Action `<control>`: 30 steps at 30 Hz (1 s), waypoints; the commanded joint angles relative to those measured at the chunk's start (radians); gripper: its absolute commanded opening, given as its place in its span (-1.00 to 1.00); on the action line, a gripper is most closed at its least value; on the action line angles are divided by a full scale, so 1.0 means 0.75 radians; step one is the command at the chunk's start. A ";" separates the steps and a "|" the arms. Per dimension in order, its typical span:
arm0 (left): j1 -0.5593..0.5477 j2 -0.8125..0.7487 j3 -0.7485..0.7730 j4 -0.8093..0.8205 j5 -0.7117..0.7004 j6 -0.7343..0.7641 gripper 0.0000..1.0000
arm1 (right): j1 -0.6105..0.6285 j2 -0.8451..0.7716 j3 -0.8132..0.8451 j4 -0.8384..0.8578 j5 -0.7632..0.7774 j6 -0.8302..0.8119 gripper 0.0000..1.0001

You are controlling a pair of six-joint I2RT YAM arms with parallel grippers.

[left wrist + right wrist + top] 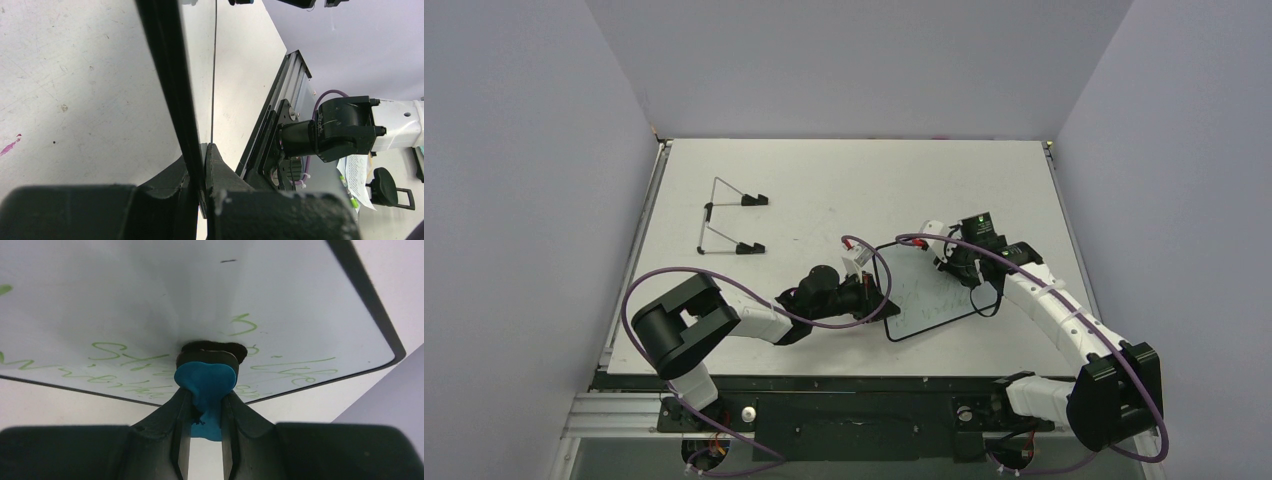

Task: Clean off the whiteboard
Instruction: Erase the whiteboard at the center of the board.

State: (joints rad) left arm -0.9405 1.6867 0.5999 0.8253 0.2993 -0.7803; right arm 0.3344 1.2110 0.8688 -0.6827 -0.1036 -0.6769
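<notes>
- The wiping step is in hand: the whiteboard (924, 300) is held up over the near-centre part of the table (844, 180), between the two arms, and both tools are on it.
- The left tool (876, 290) is clamped on the board's left edge. In the left wrist view its fingers are pinched together on the black rim (167, 75), which is seen edge-on. This looks like a holding grip, to keep the board up off the table.
- The board does not lie flat on the table: it is held up by that edge.
- The right tool (205, 405) is closed on a small blue eraser (205, 380), whose dark pad is pressed against the white face (150, 290).
- Green handwriting (125, 357) runs in lines to either side of the pad along the near edge, so much remains to be cleared.
- The next move, as I judge it, calls for sideways strokes along those lines with steady pressure, the pad kept flat on the face.
- The left grip has to hold firm against the push, or the board may pivot or slip out.
- A wire stand (724, 225) lies well apart at the far left, out of the way.
</notes>
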 commanded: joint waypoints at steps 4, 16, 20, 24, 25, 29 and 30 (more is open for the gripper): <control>-0.012 -0.030 0.021 -0.026 0.044 0.087 -1.00 | -0.045 -0.036 -0.005 0.215 -0.081 0.187 -1.00; -0.014 -0.041 0.011 -0.020 0.043 0.084 -1.00 | -0.046 0.014 0.024 0.373 -0.130 0.444 -1.00; -0.016 -0.034 0.012 -0.014 0.043 0.084 -1.00 | -0.051 0.018 0.002 0.438 0.082 0.471 -1.00; -0.016 -0.030 0.012 -0.010 0.043 0.082 -1.00 | -0.057 0.021 0.006 0.402 0.119 0.419 -1.00; -0.016 -0.028 0.012 -0.010 0.043 0.083 -1.00 | -0.056 0.024 0.026 0.327 0.071 0.379 -1.00; -0.017 -0.025 0.013 -0.008 0.046 0.083 -1.00 | -0.053 0.046 0.064 0.130 -0.146 0.160 -1.00; -0.016 -0.025 0.014 -0.007 0.046 0.083 -1.00 | -0.046 0.048 0.068 0.089 -0.210 0.136 -1.00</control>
State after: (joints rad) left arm -0.9390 1.6814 0.5999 0.8219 0.2699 -0.7788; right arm 0.2943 1.2289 0.8818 -0.4889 -0.1169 -0.4416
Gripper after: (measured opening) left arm 0.034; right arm 0.183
